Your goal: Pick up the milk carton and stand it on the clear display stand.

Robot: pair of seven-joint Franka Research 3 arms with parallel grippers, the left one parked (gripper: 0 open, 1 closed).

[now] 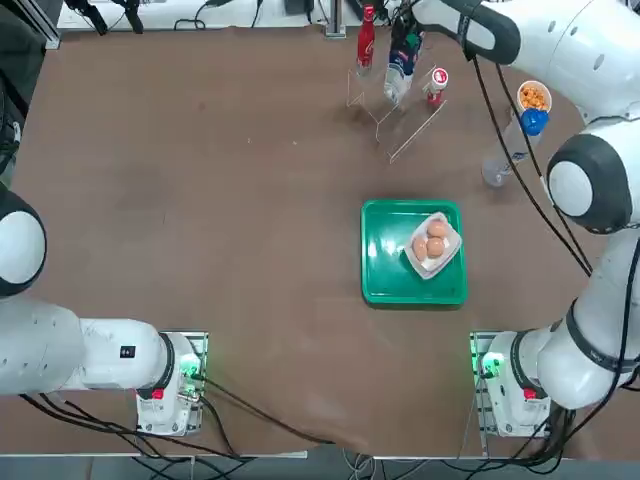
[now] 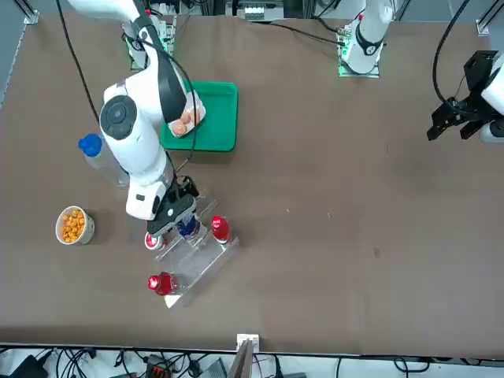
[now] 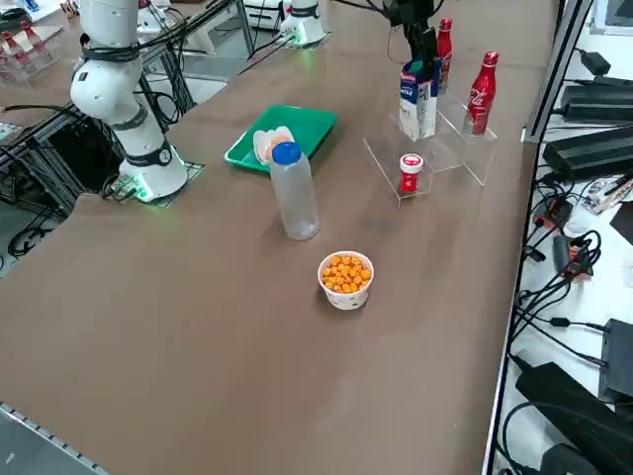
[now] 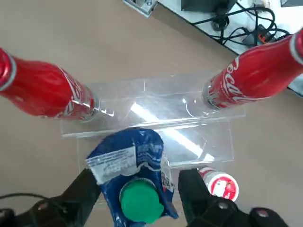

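Note:
The milk carton (image 4: pixel 137 156), dark blue and white with a round green cap (image 4: pixel 138 203), stands upright on the middle step of the clear display stand (image 4: pixel 189 127). My right gripper (image 4: pixel 137 182) hovers just over it and is open, one finger (image 4: pixel 85 189) on each side of the carton's top with small gaps. From overhead the gripper (image 1: pixel 403 50) covers only part of the carton (image 1: pixel 398 78) on the stand (image 1: pixel 410 125) at the table's far edge. The side view shows the carton (image 3: pixel 418 99) under the gripper (image 3: pixel 423 54).
Two slim red bottles (image 3: pixel 482 94) (image 3: pixel 444 40) and a small red-capped jar (image 3: pixel 410 173) share the stand. A green tray (image 1: pixel 385 270) with a dish of eggs lies nearer my base. A clear blue-capped bottle (image 1: pixel 515 140) and a cup of orange snacks (image 1: pixel 534 97) stand at right.

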